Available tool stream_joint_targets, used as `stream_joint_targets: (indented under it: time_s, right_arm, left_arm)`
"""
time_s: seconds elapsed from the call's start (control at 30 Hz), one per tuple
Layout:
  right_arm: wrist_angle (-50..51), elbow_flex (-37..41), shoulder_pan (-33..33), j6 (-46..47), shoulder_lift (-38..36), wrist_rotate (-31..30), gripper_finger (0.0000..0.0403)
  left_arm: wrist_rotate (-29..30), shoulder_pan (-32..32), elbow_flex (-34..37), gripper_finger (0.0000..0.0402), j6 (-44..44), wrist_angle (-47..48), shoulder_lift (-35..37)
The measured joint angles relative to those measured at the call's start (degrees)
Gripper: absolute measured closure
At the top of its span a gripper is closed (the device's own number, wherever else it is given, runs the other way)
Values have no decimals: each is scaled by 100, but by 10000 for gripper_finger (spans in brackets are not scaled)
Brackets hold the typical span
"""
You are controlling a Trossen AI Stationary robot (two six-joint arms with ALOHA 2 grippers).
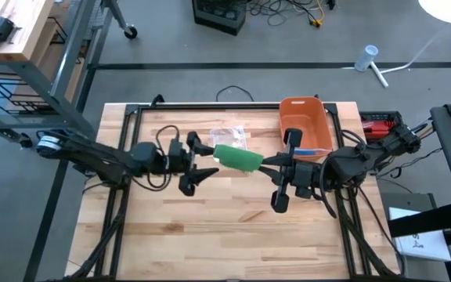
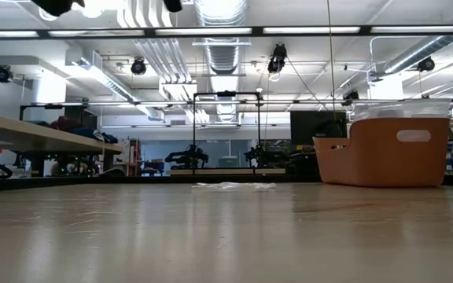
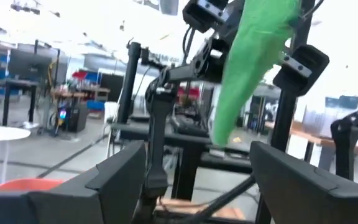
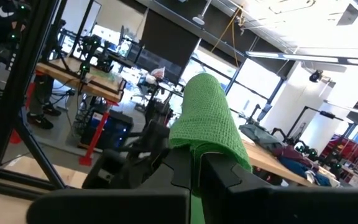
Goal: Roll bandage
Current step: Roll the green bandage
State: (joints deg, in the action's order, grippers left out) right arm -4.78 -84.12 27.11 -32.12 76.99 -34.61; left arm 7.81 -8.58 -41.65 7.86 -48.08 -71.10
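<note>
Above the middle of the table (image 1: 233, 227), both arms are raised, so the low view catches only scraps of dark hardware at its upper edge and neither gripper properly. Bandage (image 1: 237, 158): green, soft, coarse open-weave knit, bunched into a loose roll, held in the air between the two grippers.

Right gripper (image 1: 271, 161): fingers closed on one end of the bandage. In the right wrist view the fabric (image 4: 209, 127) rises from between the dark fingers as a rounded, folded hump; the pinch point itself is hidden behind the finger bodies.

Left gripper (image 1: 202, 160): fingers spread apart, at the other end of the roll. Its wrist view shows two blunt, matte black fingers (image 3: 114, 177) with a wide gap, the bandage (image 3: 250, 62) hanging beyond as a tapering green tongue, blurred. Whether a fingertip touches the cloth cannot be told from any view.

Under the bandage, on the wood: a crumpled clear plastic wrapper (image 1: 231, 138), partly covered from above by the roll; in the low view it is only a thin pale strip (image 2: 233, 185).

Orange bin (image 1: 305, 125): smooth plastic, rounded corners, oval handle cut-out, at the far side of the table; contents not seen clearly. Table surface: light butcher-block wood, black frame rail round it.
</note>
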Motion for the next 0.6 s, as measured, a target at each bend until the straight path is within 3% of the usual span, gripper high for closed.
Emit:
stream_joint_targets:
  time_s: [0.33, 0.6]
  right_arm:
    - [0, 0, 0, 67, 2, 0, 400]
    - [28, 0, 0, 97, 4, -1, 400]
  left_arm:
    - [-423, 23, -1075, 126, -471, -149, -1069]
    - [-406, 37, -1612, 166, -697, 289, -1390]
